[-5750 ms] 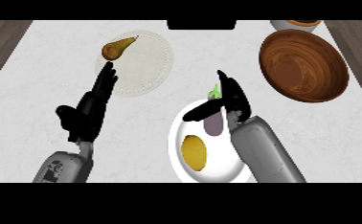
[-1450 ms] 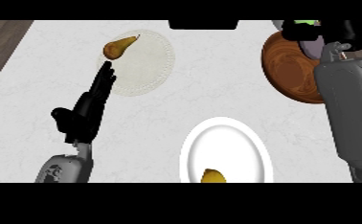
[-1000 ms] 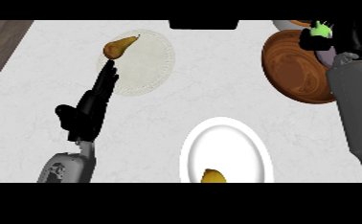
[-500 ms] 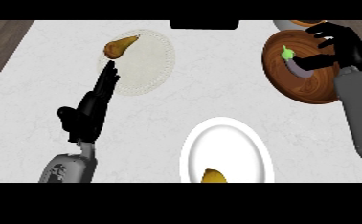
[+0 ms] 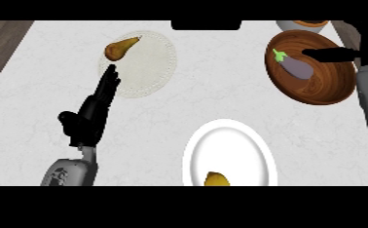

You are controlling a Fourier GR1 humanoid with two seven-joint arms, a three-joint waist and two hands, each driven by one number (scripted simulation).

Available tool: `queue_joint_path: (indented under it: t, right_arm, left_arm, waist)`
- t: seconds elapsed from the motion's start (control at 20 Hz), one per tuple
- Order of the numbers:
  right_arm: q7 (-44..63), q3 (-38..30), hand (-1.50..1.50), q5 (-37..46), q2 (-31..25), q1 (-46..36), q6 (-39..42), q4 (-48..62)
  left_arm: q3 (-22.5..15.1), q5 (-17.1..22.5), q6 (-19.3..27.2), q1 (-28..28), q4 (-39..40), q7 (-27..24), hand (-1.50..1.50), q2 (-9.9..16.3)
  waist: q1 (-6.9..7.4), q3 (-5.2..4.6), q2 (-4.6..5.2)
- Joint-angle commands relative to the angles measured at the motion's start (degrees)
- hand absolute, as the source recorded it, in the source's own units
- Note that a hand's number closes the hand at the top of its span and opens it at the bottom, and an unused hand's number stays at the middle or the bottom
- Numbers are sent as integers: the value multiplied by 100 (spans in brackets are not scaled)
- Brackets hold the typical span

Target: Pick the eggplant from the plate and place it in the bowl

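Head view, looking steeply down on a pale marbled table.

Purple eggplant with green stem cap: lies inside the dark brown wooden bowl at right, on the bowl's upper inner surface, stem end pointing up-left. It lies free, with nothing wrapped round it.

Right hand: only black fingers show, entering from the right edge and stretched leftward over the bowl's upper right rim. Fingers straight, not curled; the hand is open and holds nothing. The fingertip ends just beside the eggplant's right end; whether it touches is not clear. A strip of grey forearm shows at the right edge below it.

Left hand: at left of the view, fingers straight and pointing up toward the pale beige round mat; open, holding nothing. Fingertips reach the mat's lower left edge. Grey forearm runs down to the lower left.

Brown pear-shaped item: on the upper left part of the beige mat, just above the left fingertips, apart from them.

White oval plate: low centre, well apart from the bowl. A yellow-orange item sits at its bottom edge, partly cut off.

Top right: part of a small pale dish with orange-brown contents, just above the bowl. Dark object at top centre edge, not identifiable.
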Motion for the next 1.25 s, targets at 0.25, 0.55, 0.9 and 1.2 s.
queue_joint_path:
  t: [0.25,0.55,0.9,1.2]
  right_arm:
    - [796,-345,-150,-1018,68,443,507,-1246]
    - [498,-927,-150,-2031,-353,1166,1448,-1502]
    - [539,-966,-150,-2781,-390,2152,2266,-2423]
    - [-93,-1017,-150,-2994,-493,2942,2599,-2562]
  left_arm:
    - [-2,-30,55,-91,-115,319,0,-125]
    - [32,43,-139,350,-615,431,0,70]
    - [172,30,-170,165,-360,298,0,27]
    - [13,-262,84,-27,-402,477,0,-207]
  waist:
    - [-98,-7,-42]
    - [-68,-4,-36]
    - [-72,-6,-30]
    - [-62,-3,-22]
